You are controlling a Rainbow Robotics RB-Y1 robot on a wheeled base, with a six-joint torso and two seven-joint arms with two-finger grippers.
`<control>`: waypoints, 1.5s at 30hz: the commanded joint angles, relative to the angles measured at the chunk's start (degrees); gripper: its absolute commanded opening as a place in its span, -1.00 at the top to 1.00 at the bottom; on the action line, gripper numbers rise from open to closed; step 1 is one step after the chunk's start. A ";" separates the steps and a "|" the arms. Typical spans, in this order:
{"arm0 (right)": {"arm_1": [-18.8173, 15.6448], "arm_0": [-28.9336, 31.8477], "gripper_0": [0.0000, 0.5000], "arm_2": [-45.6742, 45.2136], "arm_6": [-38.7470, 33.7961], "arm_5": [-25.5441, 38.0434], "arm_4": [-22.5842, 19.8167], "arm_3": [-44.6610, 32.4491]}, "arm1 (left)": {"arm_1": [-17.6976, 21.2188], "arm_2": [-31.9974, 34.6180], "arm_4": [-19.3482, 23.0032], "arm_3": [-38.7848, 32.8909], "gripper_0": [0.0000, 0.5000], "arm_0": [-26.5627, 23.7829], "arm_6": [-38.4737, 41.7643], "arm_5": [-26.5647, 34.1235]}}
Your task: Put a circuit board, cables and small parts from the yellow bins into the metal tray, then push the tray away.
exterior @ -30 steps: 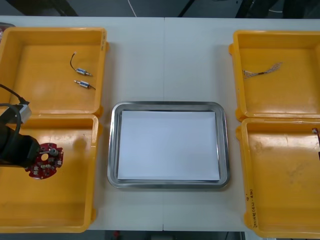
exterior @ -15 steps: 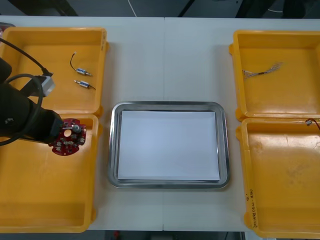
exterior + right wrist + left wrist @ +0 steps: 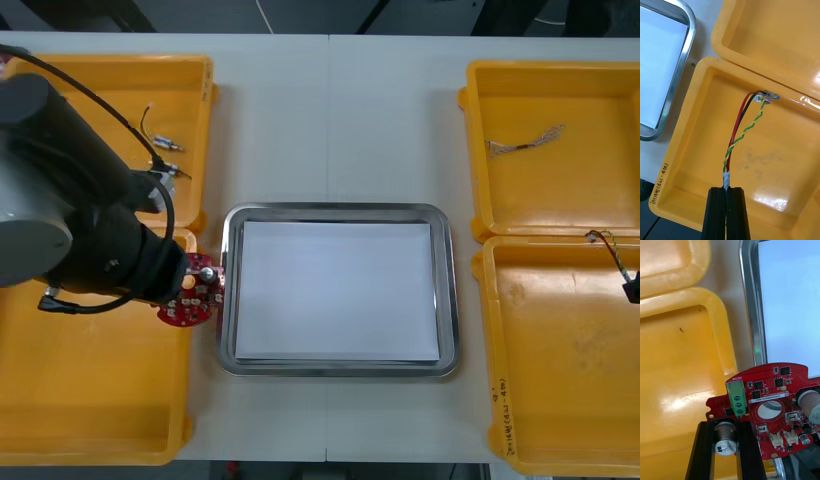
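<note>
Left gripper [image 3: 725,427] is clenched on the circuit board [image 3: 767,405]: fingers [image 3: 703,450] pinch a silver can-shaped component at the board's edge, w/ the rest of the board sticking out to one side. In front view the board hangs over the right wall of the near left bin [image 3: 100,420], its edge just at the left rim of the metal tray [image 3: 340,210], not inside it. Tray is white inside and sits btwn the bins.

Right gripper [image 3: 727,189] is pinched tight on a cable [image 3: 741,135] (red, black & twisted yellow-green wires), gripping its taped end. It hangs over the near right bin [image 3: 763,157]; the cable's free end points twd the wall next to the far right bin [image 3: 771,37].

Far left bin [image 3: 200,80] holds two small metal parts [image 3: 168,146] & a black cable [image 3: 146,122]. A thin twisted cable [image 3: 525,140] lies in the far right bin.
</note>
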 commanded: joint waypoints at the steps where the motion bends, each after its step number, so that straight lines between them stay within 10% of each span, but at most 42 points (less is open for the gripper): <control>1: -1.98 -1.46 1.00 1.10 3.22 0.19 -0.69 -1.47 | -3.28 -6.16 -4.68 -1.30 0.99 -3.44 3.21 -2.26; 45: -2.07 -2.52 1.00 2.25 4.19 0.19 -1.13 -1.99 | -7.33 -27.34 -17.51 12.32 1.00 -4.49 11.20 -20.98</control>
